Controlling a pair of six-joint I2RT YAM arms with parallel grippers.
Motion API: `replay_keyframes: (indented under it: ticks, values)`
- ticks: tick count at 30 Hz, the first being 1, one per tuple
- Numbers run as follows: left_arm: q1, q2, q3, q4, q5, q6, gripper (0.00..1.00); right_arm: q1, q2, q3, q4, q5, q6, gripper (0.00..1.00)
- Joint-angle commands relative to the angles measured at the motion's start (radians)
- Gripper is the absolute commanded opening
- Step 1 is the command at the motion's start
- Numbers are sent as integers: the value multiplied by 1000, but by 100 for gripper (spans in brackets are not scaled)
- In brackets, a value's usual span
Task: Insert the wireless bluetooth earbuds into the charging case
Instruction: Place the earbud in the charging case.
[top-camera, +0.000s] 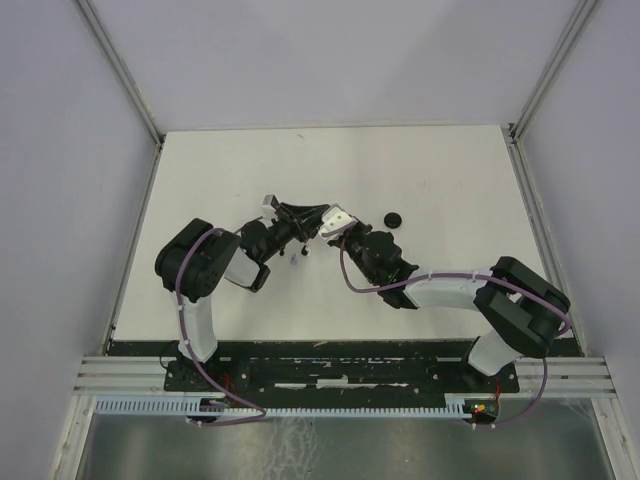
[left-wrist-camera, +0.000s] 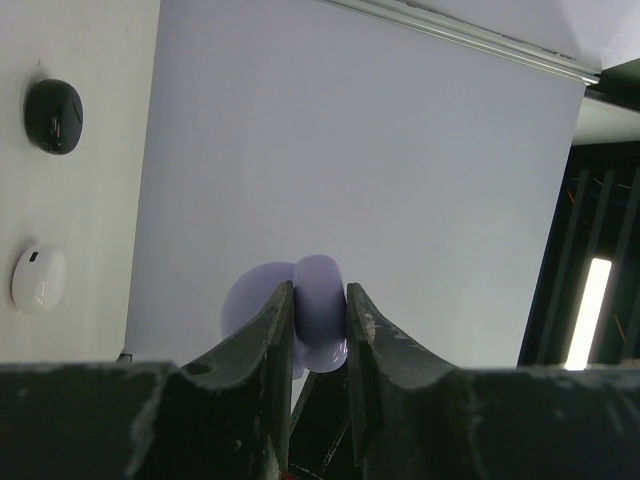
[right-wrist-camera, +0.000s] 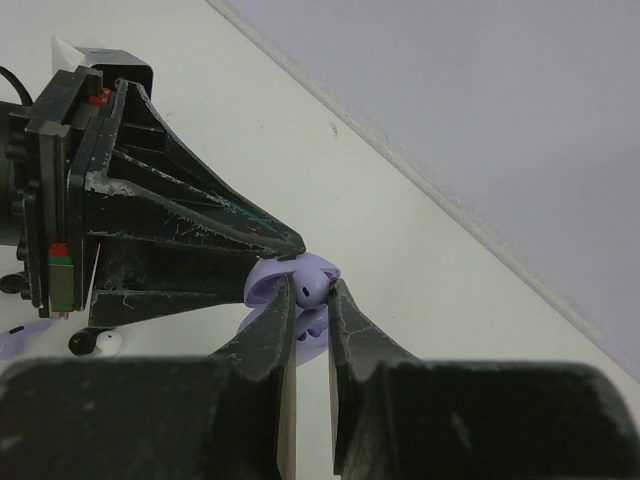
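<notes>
From above and behind the arm bases (top-camera: 330, 372), looking down over the tabletop (top-camera: 450, 180). From each wrist, in tight, facing one another, both catching the lilac case (left-wrist-camera: 320, 300) low centre.

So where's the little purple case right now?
Near the middle of the table, the lilac case is clamped in the left gripper, with the right gripper meeting it from the right.

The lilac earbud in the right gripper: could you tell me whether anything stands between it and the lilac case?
Nothing visible does. The right gripper is shut on the lilac earbud, which sits right at the lilac case clamped in the left gripper. No other object shows between them.
</notes>
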Motion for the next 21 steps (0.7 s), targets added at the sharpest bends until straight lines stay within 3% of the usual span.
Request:
replay_keyframes:
  ticks: [1,21]
  values:
    - [-3,-29,34,89,-31,-30,3,12,-1,-8,39,17,-1,14]
    - [-2,-15,54,76,-39,-28,3,31,-10,-15,29,46,9,26]
